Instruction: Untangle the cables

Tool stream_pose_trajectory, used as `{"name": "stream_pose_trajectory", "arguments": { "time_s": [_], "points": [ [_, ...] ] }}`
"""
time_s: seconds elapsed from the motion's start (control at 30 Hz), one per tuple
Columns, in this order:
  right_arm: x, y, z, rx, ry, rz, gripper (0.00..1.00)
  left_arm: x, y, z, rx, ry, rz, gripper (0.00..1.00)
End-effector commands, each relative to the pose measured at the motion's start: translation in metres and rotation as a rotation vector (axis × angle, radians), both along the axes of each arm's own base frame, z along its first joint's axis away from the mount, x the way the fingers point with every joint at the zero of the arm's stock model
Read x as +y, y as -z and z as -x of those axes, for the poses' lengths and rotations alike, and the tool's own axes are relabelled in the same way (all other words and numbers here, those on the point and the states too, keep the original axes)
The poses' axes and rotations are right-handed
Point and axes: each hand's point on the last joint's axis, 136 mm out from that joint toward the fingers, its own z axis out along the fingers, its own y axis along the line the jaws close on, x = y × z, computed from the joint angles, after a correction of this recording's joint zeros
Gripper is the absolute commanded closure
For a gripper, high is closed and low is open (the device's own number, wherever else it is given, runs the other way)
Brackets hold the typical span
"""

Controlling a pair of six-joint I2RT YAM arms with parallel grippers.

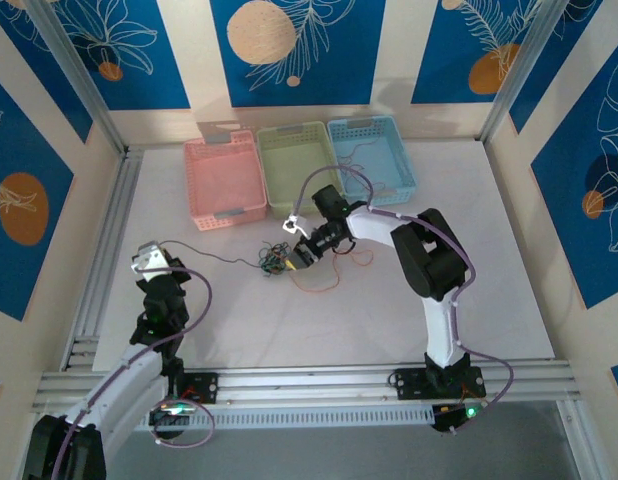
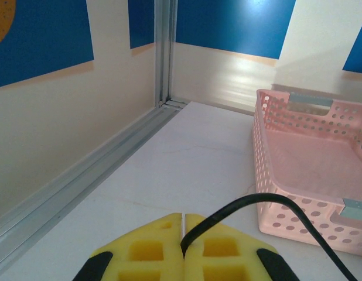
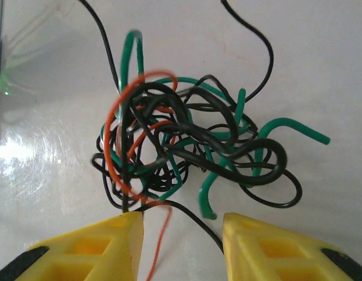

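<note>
Lying on the desk (image 3: 321, 70), the cables (image 3: 187, 140) sit clumped at nine o'clock from the right fingers (image 3: 105, 246), parted just short of them; the left fingers (image 2: 149, 252), farther off at nine o'clock, clench one black strand (image 2: 257, 202).

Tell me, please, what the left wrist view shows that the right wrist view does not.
Left wrist view: the left gripper shut on a black cable, with the pink basket and a wall rail beyond. Right wrist view: the right gripper open just short of the tangle of black, green and red cables. Shared: yellow fingertips low in frame, dark cable and the white table.
</note>
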Motion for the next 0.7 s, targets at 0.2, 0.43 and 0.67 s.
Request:
{"name": "stream_pose_trajectory", "arguments": {
  "time_s": [0.2, 0.43, 0.67],
  "points": [
    [0.009, 0.017, 0.008, 0.006, -0.058, 0.065, 0.61, 0.0, -0.016, -0.003, -0.051, 0.006, 0.011, 1.0],
    [0.012, 0.012, 0.008, -0.029, -0.066, 0.061, 0.61, 0.0, -0.015, -0.004, -0.05, 0.007, 0.011, 1.0],
    [0.007, -0.019, -0.024, -0.272, 0.089, 0.019, 0.53, -0.001, -0.016, -0.004, -0.049, 0.009, 0.01, 1.0]
  ]
}}
